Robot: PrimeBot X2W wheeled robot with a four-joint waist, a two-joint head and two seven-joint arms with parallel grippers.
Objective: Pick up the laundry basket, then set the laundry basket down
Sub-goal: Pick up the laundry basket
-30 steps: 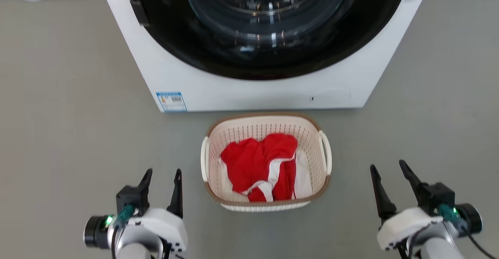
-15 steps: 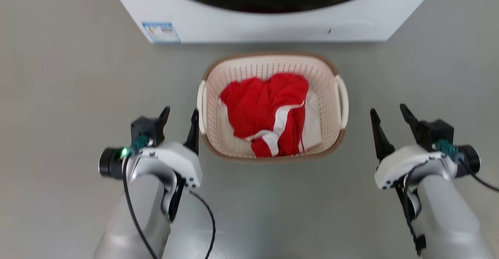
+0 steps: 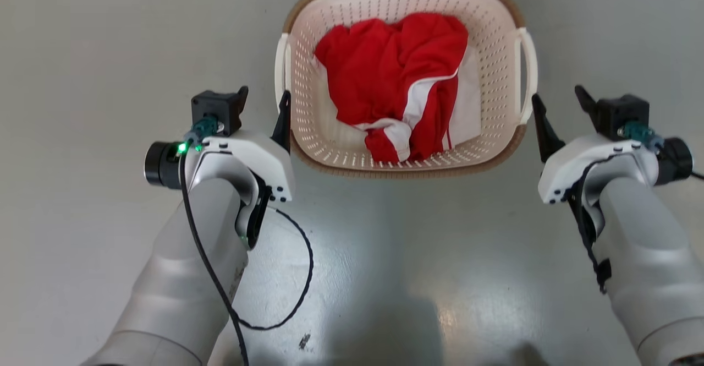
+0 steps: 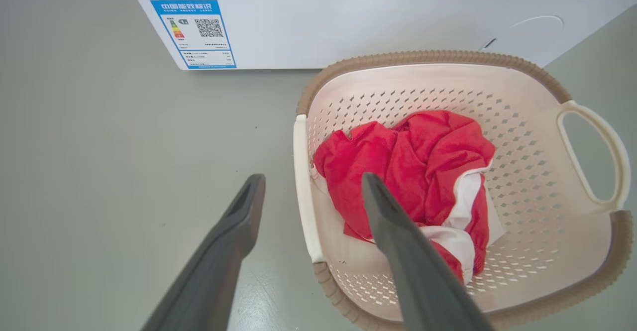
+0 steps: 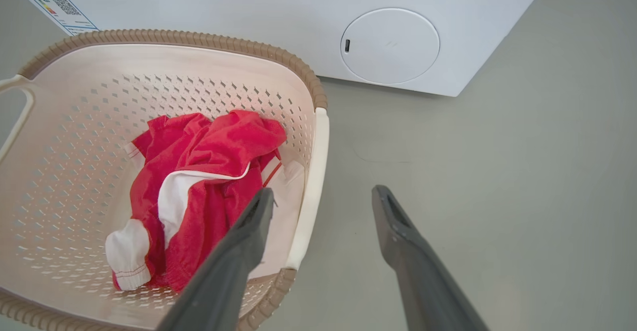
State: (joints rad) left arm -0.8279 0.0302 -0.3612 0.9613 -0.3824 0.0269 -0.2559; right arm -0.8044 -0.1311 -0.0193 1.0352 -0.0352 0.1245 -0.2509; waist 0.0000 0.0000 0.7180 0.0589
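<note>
The cream-white perforated plastic laundry basket, brown-rimmed, is seen on the grey floor at upper centre of the head view. It is flanked by the left claw and right claw, both spread apart.

Cream perforated laundry basket, red-white garment

We had smooth pale-grey forearms and white wrist housings dotted with small dark screws. Our left gripper and right gripper each bore two long, dark, tapered fingers. A green light glowed above a thin black cable.
</note>
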